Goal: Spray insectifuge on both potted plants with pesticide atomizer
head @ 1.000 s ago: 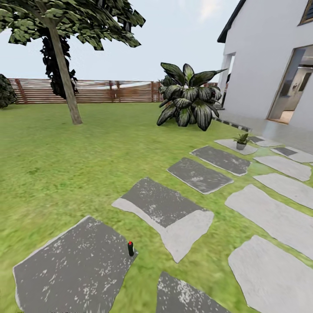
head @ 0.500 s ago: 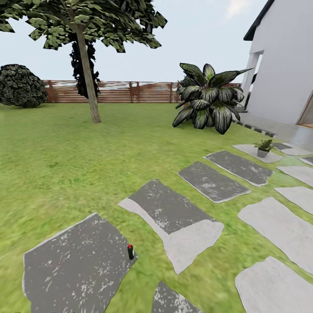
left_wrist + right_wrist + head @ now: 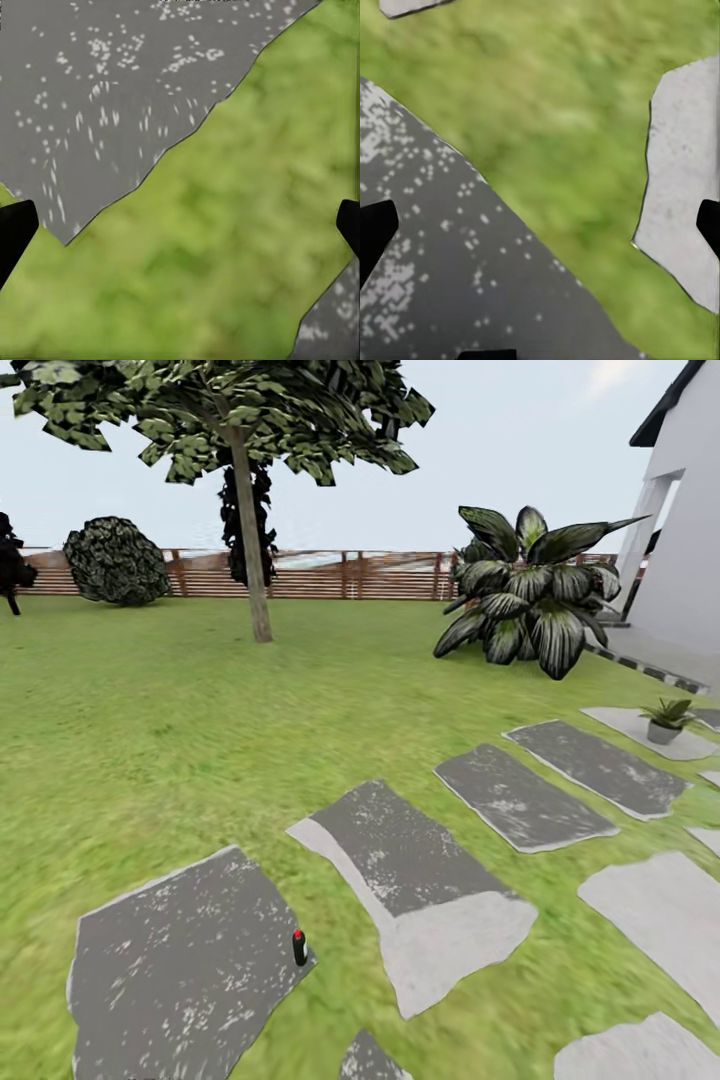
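From the head view, the garden lies open: a green lawn (image 3: 180, 730) crossed by grey stepping stones (image 3: 420, 880), a brown slatted fence (image 3: 340, 575) at the far edge, a tree (image 3: 250, 540), and a big dark white-striped bush (image 3: 530, 600) near the white house wall (image 3: 690, 590). A small slim dark object with a red tip stands upright at the right edge of the nearest dark stone (image 3: 180, 970), just where stone meets grass; by its place and size I judge it to be the pesticide atomizer (image 3: 299, 948), though it is too small to make out a trigger or label. One potted plant (image 3: 666, 720) sits on a pale stone near the house, well apart from the bottle. The second pot I cannot find here.

In the left wrist view, the left gripper (image 3: 180, 225) has its dark fingertips (image 3: 15, 229) at opposite sides of the picture, spread wide, with nothing between them but grass and the edge of a speckled grey stone.

In the right wrist view, the right gripper (image 3: 540, 225) is likewise spread wide, its fingertips (image 3: 375, 229) over grass and two stones, holding nothing.

As I judge it, the task has barely begun: the bottle is not picked up, no whitish speckling can be made out on the plant's leaves, and the approach, the grasp and both sprayings remain.
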